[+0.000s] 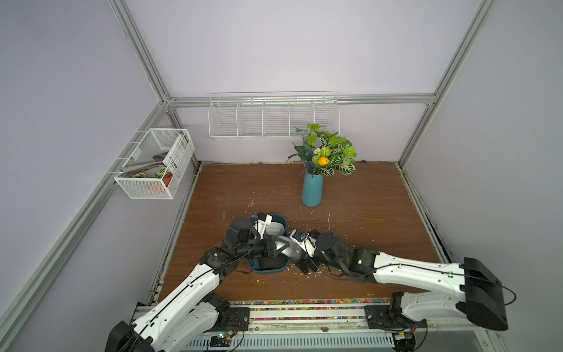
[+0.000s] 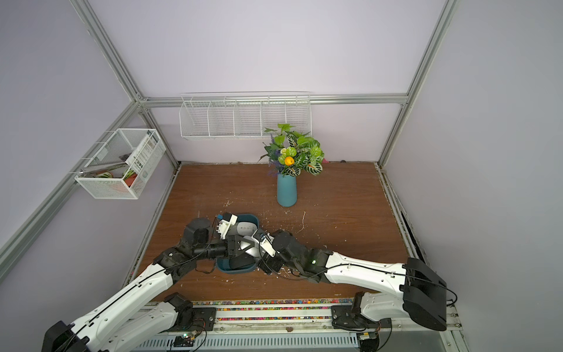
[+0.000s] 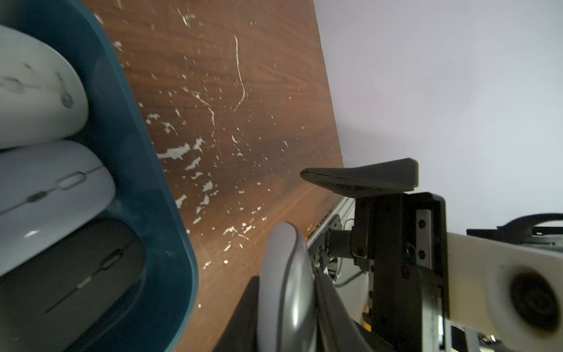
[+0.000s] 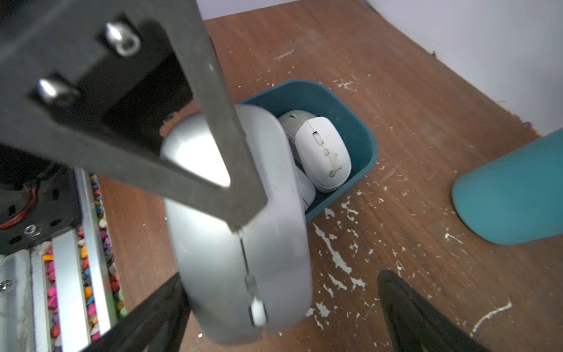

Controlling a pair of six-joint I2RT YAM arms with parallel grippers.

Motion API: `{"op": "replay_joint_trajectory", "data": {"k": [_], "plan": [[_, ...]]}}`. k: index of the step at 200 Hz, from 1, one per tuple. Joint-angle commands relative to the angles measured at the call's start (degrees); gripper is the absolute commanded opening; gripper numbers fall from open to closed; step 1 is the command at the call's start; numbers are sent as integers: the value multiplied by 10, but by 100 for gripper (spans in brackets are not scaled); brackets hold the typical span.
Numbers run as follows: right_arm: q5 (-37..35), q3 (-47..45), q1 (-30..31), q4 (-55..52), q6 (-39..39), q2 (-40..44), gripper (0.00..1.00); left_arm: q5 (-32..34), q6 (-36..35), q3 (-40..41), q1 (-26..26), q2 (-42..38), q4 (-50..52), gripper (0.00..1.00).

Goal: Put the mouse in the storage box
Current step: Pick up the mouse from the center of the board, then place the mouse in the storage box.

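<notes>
By the storage box's (image 4: 364, 143) right edge, my left gripper (image 1: 285, 245) pinches a silver mouse (image 4: 213, 259); my right gripper (image 4: 278, 280) gapes. Four mice (image 3: 45, 189) lie inside.

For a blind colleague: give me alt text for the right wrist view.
A silver mouse, clamped by the left pincer, fills the foreground before the teal storage box holding white mice; the right pincer flanks it, open.

A robot lab test cell. In both top views an aluminium frame (image 1: 139, 50) edges plain lilac walls (image 1: 289, 45). At the bottom edge, the left arm (image 1: 182, 292) and right arm (image 1: 420, 268) bolt to a rail (image 1: 304, 314) with bare wiring. Mid-frame, staged props: a vase (image 1: 312, 190), wire baskets (image 1: 274, 115), a scuffed table (image 1: 365, 198).
</notes>
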State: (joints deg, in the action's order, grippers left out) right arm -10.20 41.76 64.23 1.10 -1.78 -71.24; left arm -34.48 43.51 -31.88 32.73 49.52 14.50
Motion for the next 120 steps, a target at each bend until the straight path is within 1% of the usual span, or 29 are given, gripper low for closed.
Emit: {"op": "replay_joint_trajectory", "data": {"k": [1, 12, 33, 55, 75, 120], "plan": [[-56, -42, -24, 39, -38, 44, 98, 134, -5, -34, -1, -24, 86, 0], [-42, -62, -46, 45, -57, 63, 98, 177, -3, -36, -4, -32, 109, 0], [-32, -105, -77, 68, -81, 92, 98, 226, 3, -25, -6, -43, 123, 0], [-25, -130, -98, 81, -98, 125, 98, 211, 15, 5, -13, -36, 83, 0], [-18, -141, -114, 90, -110, 131, 98, 193, 20, 24, -15, -10, 45, 0], [-18, -149, -116, 94, -112, 137, 98, 177, 15, 32, -15, 44, 14, 0]]}}
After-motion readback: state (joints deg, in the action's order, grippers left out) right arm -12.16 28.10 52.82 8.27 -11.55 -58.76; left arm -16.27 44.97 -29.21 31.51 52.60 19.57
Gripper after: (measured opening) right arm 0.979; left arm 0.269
